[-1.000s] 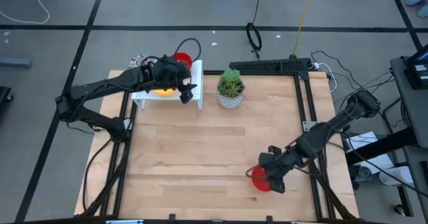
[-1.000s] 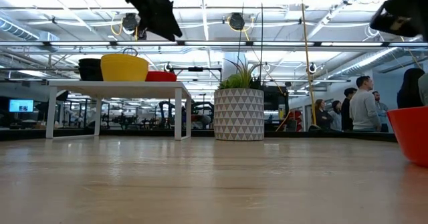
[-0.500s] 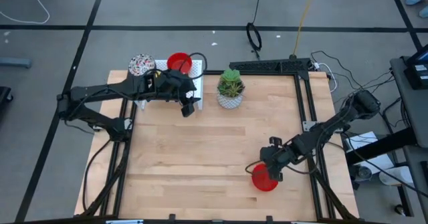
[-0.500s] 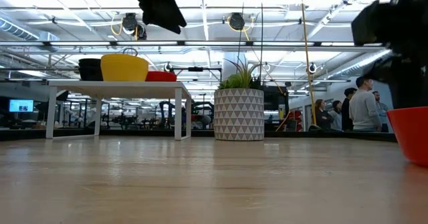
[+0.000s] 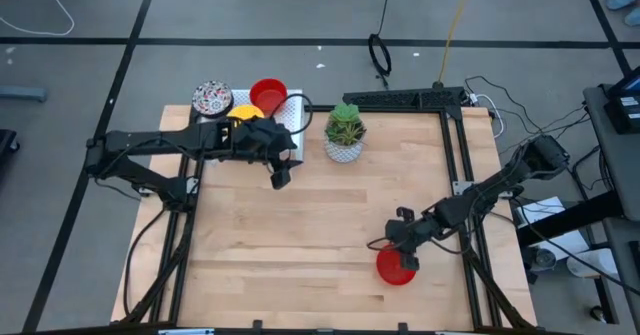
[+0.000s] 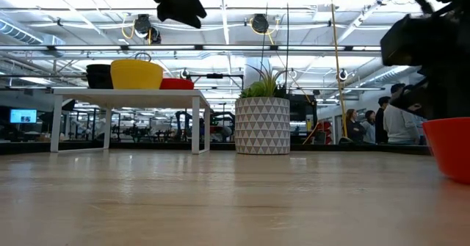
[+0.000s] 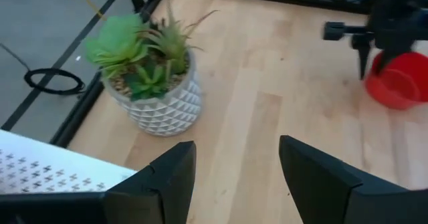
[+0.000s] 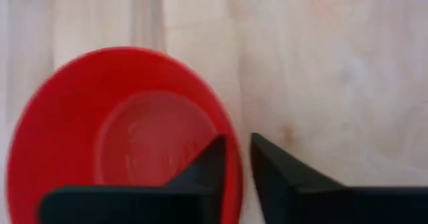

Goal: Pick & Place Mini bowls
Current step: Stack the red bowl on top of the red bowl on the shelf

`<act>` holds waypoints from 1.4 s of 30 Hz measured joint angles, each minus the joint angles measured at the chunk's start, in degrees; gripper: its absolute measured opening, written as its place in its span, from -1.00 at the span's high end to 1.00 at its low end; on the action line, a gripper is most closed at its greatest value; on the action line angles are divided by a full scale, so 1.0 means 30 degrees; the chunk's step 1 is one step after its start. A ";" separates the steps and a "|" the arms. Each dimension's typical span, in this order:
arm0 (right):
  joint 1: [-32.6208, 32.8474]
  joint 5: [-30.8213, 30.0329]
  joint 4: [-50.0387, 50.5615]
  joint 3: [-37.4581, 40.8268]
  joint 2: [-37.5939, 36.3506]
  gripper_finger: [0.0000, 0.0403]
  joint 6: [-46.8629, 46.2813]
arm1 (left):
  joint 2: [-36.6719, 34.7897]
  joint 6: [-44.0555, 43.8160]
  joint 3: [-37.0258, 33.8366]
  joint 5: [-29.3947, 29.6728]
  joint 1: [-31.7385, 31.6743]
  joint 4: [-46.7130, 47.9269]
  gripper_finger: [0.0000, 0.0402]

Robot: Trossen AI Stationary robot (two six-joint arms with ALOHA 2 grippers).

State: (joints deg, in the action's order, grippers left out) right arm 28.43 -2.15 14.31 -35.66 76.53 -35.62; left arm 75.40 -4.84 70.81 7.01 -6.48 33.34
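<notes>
A red mini bowl (image 5: 395,268) stands upright on its base at the table's near right, also seen in the low view (image 6: 449,147). My right gripper (image 5: 400,247) is at its far rim, closing on it (image 8: 237,138). A patterned bowl (image 5: 211,98), a red bowl (image 5: 267,93) and a yellow bowl (image 5: 246,109) sit on a white rack (image 6: 125,93) at the far left. My left gripper (image 5: 281,172) hangs open in front of the rack, nothing between its fingers (image 7: 237,144). My right gripper is closing on the red bowl's rim (image 8: 235,158) on the bowl's far side, one finger (image 8: 204,167) inside the bowl and the other (image 8: 277,170) outside. The fingers point down from above. The bowl stands upright on the table.
A white patterned pot with a green plant (image 5: 345,135) stands at the far middle, just right of the rack. Black frame rails (image 5: 455,145) run along the table's right and far edges. Bare wood (image 5: 300,235) lies between the two arms. People stand in the room beyond (image 6: 400,121).
My left gripper has drawn back from above the rack toward the table's near edge and a little right, uncovering the bowls there. My right gripper has shifted slightly toward the far edge and come lower at the red bowl's rim. The red bowl has stayed in place.
</notes>
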 joint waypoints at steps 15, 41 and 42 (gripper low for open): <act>-0.5948 -0.0212 -0.7135 -0.0211 0.0663 0.99 0.2959 | -0.0343 0.0509 -0.0003 -0.0007 0.3055 0.0483 -0.09; -1.2053 0.3246 -0.6459 -1.1169 1.1329 1.00 0.6456 | -0.2331 -0.0547 0.0000 0.0816 0.5355 0.1804 -0.09; -1.2050 0.3248 -0.6306 -1.1151 1.1349 1.00 0.6456 | -0.2331 -0.0540 0.0000 0.0830 0.5355 0.1872 -0.09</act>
State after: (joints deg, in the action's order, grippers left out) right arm -7.72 7.60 -4.61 -69.11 110.58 -16.25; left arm 68.40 -6.46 70.81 9.50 9.58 38.96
